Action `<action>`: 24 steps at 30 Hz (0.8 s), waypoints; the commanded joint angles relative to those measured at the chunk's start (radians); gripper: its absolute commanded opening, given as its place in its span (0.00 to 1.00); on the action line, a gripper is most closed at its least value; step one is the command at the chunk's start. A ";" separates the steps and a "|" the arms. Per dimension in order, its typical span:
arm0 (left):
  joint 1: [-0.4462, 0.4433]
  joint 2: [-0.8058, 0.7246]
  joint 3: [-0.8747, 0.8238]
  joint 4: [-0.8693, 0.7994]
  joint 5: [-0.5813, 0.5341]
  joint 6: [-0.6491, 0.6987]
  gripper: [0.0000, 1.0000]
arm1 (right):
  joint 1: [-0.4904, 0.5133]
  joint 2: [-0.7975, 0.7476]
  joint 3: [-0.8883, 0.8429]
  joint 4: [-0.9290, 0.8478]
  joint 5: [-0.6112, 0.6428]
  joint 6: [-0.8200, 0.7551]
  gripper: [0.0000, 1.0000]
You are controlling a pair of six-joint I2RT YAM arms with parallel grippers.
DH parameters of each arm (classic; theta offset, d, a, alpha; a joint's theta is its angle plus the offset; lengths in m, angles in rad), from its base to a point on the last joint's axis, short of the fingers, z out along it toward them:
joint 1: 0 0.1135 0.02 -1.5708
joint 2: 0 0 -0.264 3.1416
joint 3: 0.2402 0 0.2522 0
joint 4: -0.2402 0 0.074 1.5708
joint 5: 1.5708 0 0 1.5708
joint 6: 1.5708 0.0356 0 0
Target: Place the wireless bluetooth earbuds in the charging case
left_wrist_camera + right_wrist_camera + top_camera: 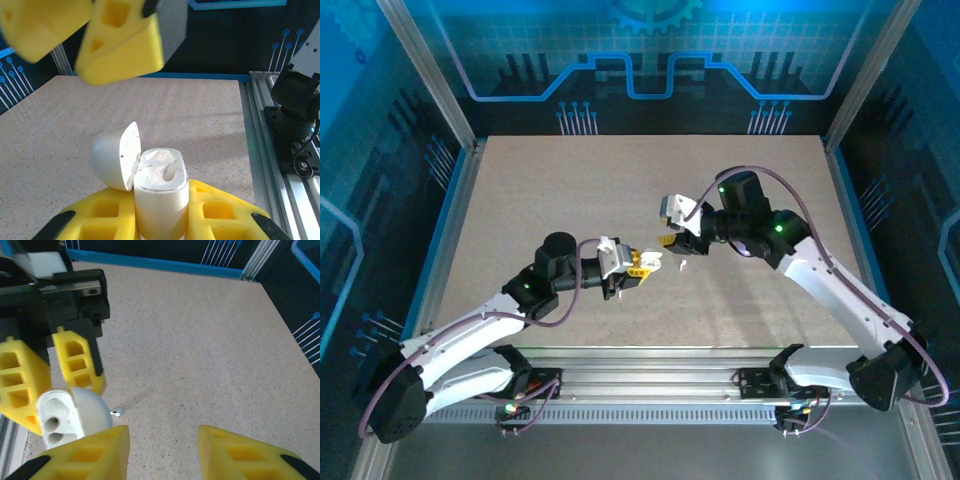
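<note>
Earbud case (161,195) is clamped tight between my left fingers (100,216), which are closed right down on its lower body. My left gripper (638,264) has it around the middle of the table (520,200), a bit toward the near edge. The lid (116,155) is flipped open and hangs off the left side of the case in my left wrist view, with the open top facing the camera. There's a moulded white inside with sockets, but I honestly can't tell if a bud is sitting in there.

Just to the right of the case, one tiny white earbud (116,413) is lying on the table, well below the case, which is held up in the air. From the top view it's the small white speck (683,267) between my two grippers.

Further right, my right gripper (162,455) hangs above the table, near the case. Its fingers (87,455) are spread partway with nothing between them, just bare table showing through the gap.
</note>
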 commanded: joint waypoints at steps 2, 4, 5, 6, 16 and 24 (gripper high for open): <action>-0.006 -0.016 -0.006 0.040 -0.003 -0.023 0.14 | -0.006 -0.049 -0.045 0.007 -0.068 0.022 0.45; -0.005 -0.018 -0.006 0.038 -0.004 -0.025 0.14 | 0.001 -0.049 -0.058 0.007 -0.074 0.029 0.46; -0.006 -0.019 -0.008 0.039 -0.002 -0.025 0.14 | 0.004 -0.046 -0.060 0.007 -0.073 0.029 0.47; -0.005 -0.019 -0.010 0.040 -0.002 -0.024 0.14 | 0.006 -0.043 -0.060 0.005 -0.072 0.030 0.48; -0.006 -0.025 -0.014 0.045 -0.008 -0.028 0.14 | 0.020 0.018 -0.034 -0.007 -0.085 0.017 0.51; -0.006 -0.028 -0.012 0.046 0.002 -0.035 0.14 | 0.024 0.043 -0.033 0.019 -0.050 0.031 0.50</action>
